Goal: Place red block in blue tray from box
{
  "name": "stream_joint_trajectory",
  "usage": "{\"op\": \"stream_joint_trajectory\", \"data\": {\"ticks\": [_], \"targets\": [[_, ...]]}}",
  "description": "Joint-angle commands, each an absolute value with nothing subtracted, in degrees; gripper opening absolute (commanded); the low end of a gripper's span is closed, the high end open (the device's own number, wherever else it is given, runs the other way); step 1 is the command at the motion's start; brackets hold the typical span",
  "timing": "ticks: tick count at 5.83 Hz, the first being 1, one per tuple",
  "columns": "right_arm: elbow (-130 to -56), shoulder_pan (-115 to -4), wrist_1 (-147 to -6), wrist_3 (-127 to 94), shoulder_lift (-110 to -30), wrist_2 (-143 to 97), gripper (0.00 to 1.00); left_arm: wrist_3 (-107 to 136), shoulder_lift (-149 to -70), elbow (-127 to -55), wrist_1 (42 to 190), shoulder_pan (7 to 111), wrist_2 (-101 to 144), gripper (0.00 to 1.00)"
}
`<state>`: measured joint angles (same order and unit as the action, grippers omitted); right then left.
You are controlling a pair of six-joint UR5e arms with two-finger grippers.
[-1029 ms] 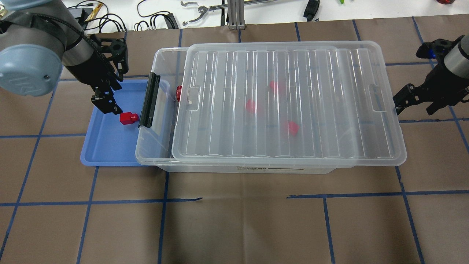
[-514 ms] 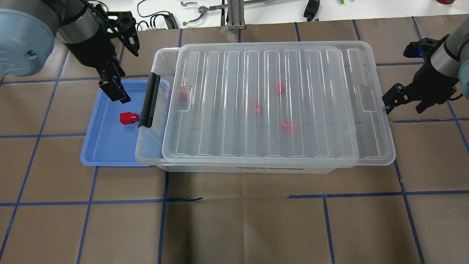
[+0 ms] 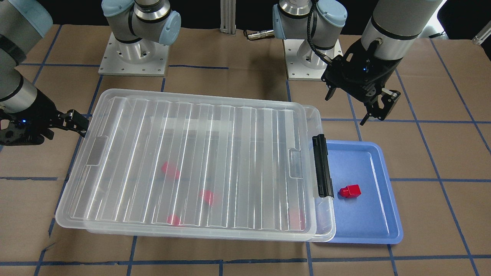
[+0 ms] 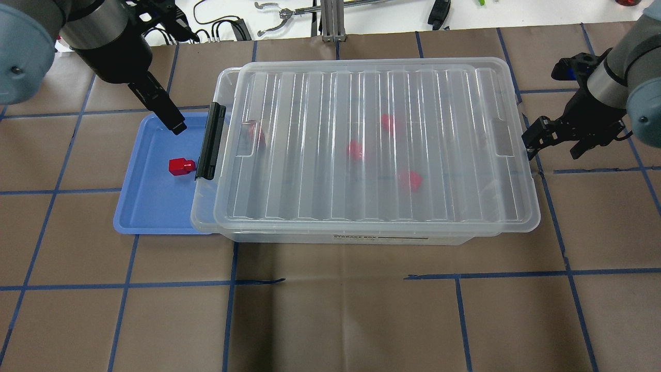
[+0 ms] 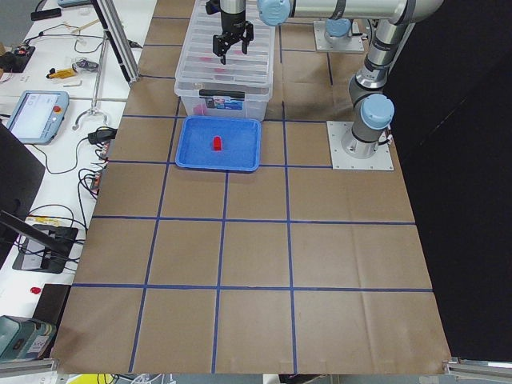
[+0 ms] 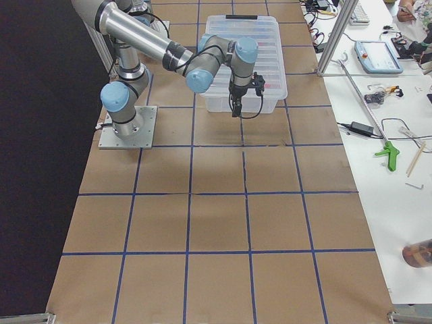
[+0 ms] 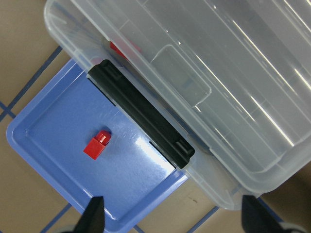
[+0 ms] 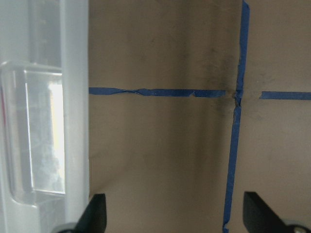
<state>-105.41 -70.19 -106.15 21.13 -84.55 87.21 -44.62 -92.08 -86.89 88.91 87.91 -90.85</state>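
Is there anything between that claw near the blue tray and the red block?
No: only bare blue tray floor separates the left gripper from the red block, clearest in the left wrist view.

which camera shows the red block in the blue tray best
The left wrist view: the red block is close and unblocked on the blue tray, stub visible. Overhead and front-facing views show it small, beside the black latch. Exterior left shows a speck; the other two views miss it.
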Motion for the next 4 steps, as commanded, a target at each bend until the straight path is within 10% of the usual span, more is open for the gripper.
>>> {"op": "stream_joint_trajectory", "data": {"ticks": [1,4], "targets": [[-105.47,-71.1,-106.17,20.31,-84.55,85.7,1.0,-29.43,-91.67,-86.57,88.68,87.98,-90.62,0.98],[-104.6,-72.69,-107.22,20.13,-84.55,86.39,1.0,-12.96,-91.76,-86.48,88.77,90.25,-90.7,0.98]]}}
